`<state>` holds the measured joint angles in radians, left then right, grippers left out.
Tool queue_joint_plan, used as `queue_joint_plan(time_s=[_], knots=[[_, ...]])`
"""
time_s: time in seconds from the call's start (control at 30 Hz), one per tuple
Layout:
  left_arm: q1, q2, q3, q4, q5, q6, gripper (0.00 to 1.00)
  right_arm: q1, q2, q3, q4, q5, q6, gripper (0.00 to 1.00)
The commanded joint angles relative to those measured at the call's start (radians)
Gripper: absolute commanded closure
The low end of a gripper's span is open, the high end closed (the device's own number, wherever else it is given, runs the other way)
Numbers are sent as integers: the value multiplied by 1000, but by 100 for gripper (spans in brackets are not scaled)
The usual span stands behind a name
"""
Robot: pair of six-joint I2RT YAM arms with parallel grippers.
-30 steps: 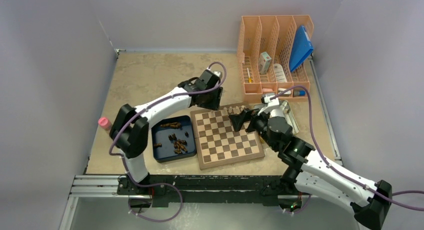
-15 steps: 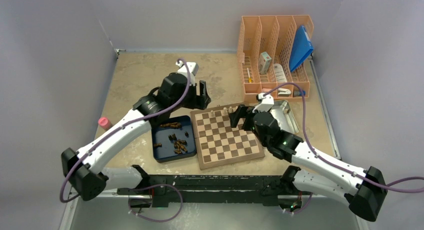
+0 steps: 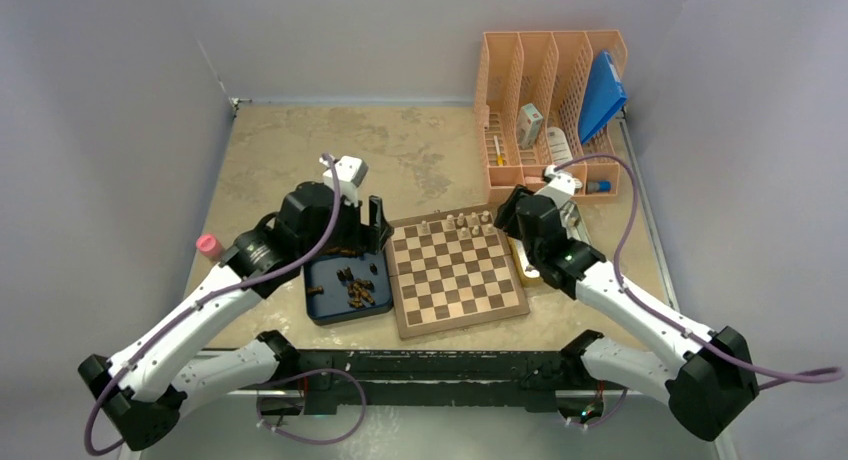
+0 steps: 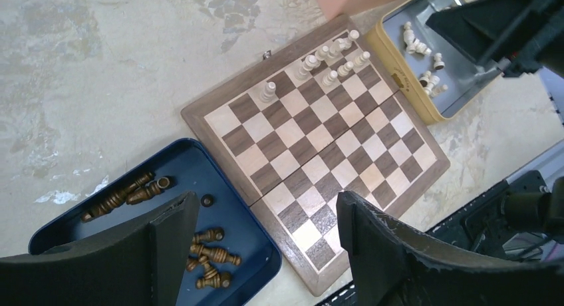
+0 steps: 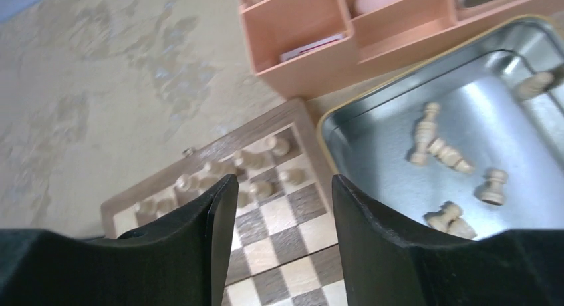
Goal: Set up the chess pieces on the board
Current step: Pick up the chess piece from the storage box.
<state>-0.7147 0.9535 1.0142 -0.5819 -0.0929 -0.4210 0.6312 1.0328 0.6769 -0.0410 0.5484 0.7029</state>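
The board (image 3: 460,321) lies mid-table, with several pale chess pieces (image 3: 465,220) standing along its far edge. Dark chess pieces (image 3: 352,286) lie loose in a dark blue tray (image 3: 328,314) to its left. More pale pieces (image 5: 439,146) lie in a yellow-rimmed metal tray (image 5: 465,106) right of the board. My left gripper (image 3: 362,228) hovers over the blue tray's far side. It is open and empty (image 4: 266,203). My right gripper (image 3: 508,212) hangs over the board's far right corner, open with nothing between its fingers (image 5: 284,183).
An orange desk organizer (image 3: 550,110) with a blue folder (image 3: 603,95) and small items stands at the back right, just beyond the metal tray. A pink object (image 3: 208,245) sits at the table's left edge. Walls close in on both sides.
My left arm has drawn back from the board's far left corner toward the blue tray, its jaws opening. My right gripper has moved from over the far row to the board's right corner, its jaws narrowing.
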Motion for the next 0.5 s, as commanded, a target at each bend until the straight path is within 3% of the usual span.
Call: queue_joint_plan(time_s=[0.0,0.47], knots=[[-3,-93,-16,-8,35,54,24,-92,-19,42,-25,8,35,45],[-3,-170,-78,-35,64,76,24,-333,189,15,-29,-102,149,47]])
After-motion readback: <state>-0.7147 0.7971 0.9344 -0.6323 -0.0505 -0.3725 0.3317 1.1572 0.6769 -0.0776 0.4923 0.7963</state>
